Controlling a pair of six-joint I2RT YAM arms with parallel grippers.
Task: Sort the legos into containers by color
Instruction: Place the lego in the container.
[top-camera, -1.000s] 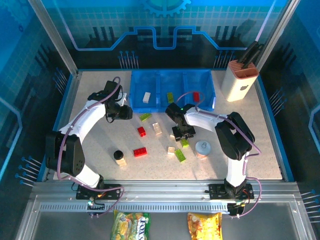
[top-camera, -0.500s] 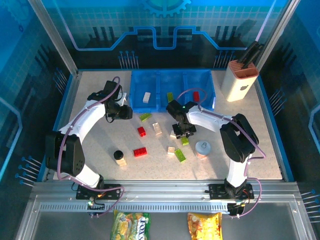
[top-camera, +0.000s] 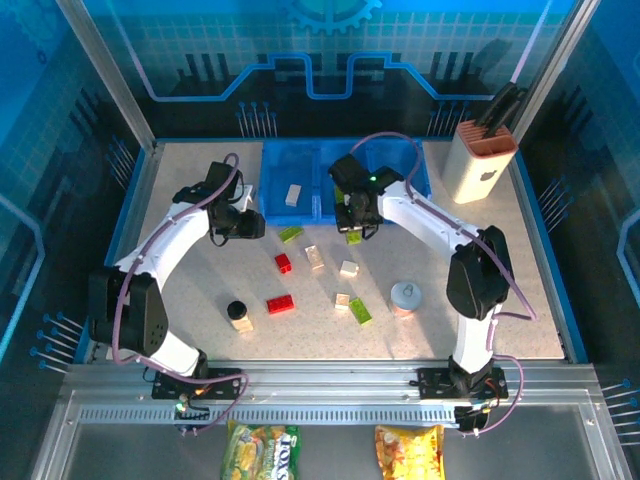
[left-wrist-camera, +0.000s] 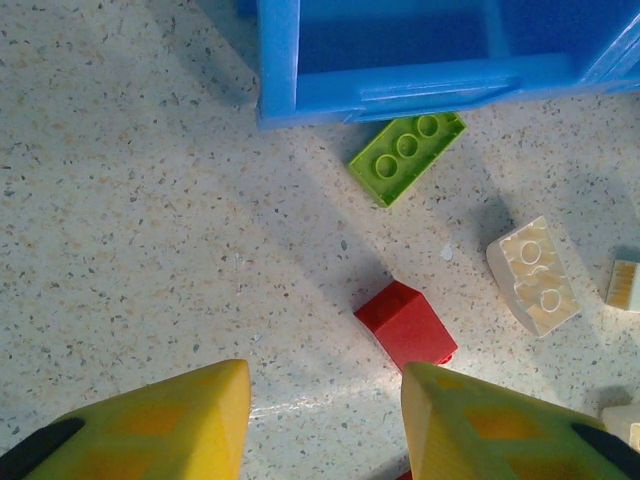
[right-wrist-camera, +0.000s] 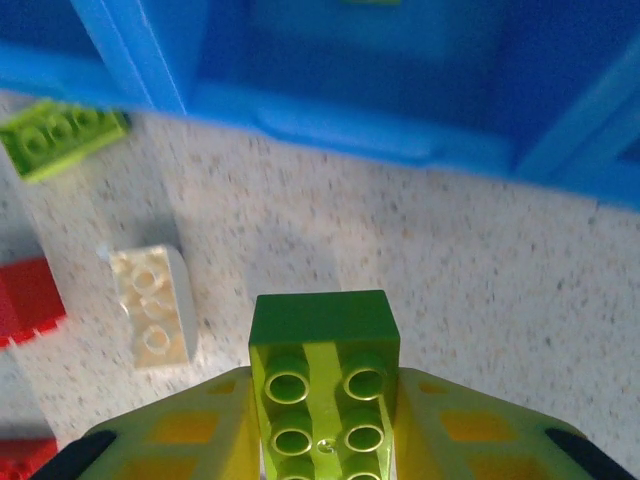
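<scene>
Legos in red, cream and lime lie loose around the centre of a speckled pale surface inside a blue-lit, aluminium-framed booth, with the blue tray of containers at 12 o'clock and a cream knife block at 2 o'clock. Right hand pinches a lime green brick just short of the tray's near wall, while the left hand, at 10 o'clock, hangs spread and empty above a red brick.

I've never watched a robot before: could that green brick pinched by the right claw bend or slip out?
Likely stiff: the green brick shows crisp square edges in the right gripper. Its glossy plastic might slip under a loose pinch. Flat-sided, it probably slides rather than rolls if pushed.
</scene>
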